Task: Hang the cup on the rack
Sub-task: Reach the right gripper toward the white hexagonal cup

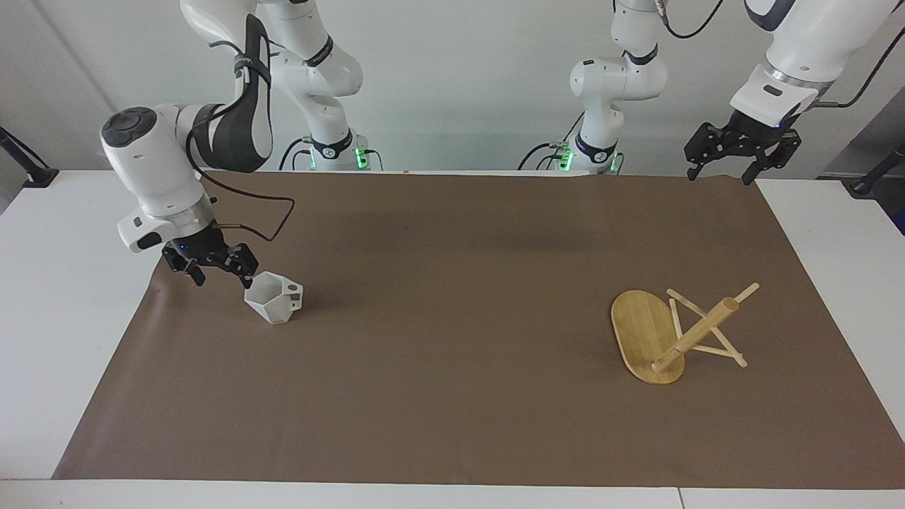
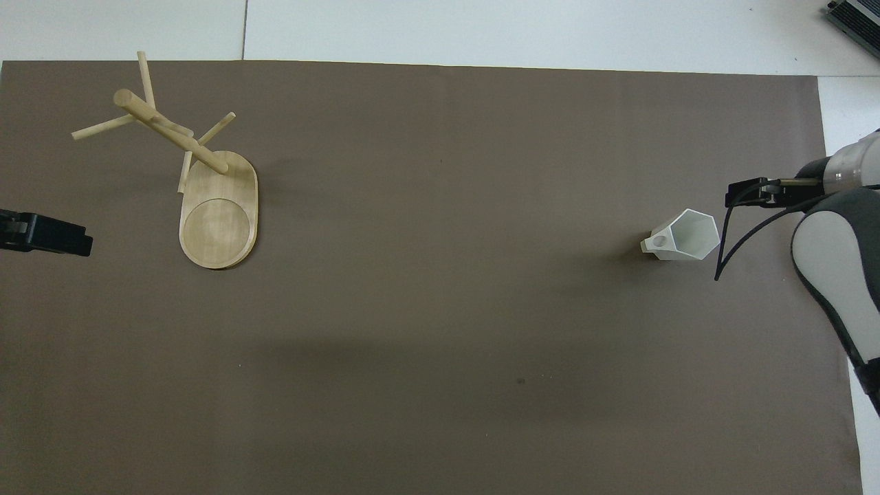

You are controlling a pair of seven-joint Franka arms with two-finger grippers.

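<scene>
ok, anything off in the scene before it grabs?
No: the rack is upright at the left arm's end of the table, its base flat on the mat and its post standing up. The cup is upright too.

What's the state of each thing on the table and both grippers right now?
white faceted cup: upright on brown mat, not held
light bamboo mug rack: upright, on its base
right gripper: open, beside cup, empty
left gripper: open, waiting over mat's corner

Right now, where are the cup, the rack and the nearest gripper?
cup (image 1: 272, 304), facing view, on its faceted side
rack (image 1: 645, 332), facing view, on its oval base
right gripper (image 1: 219, 277), facing view, between its open fingertips
</scene>
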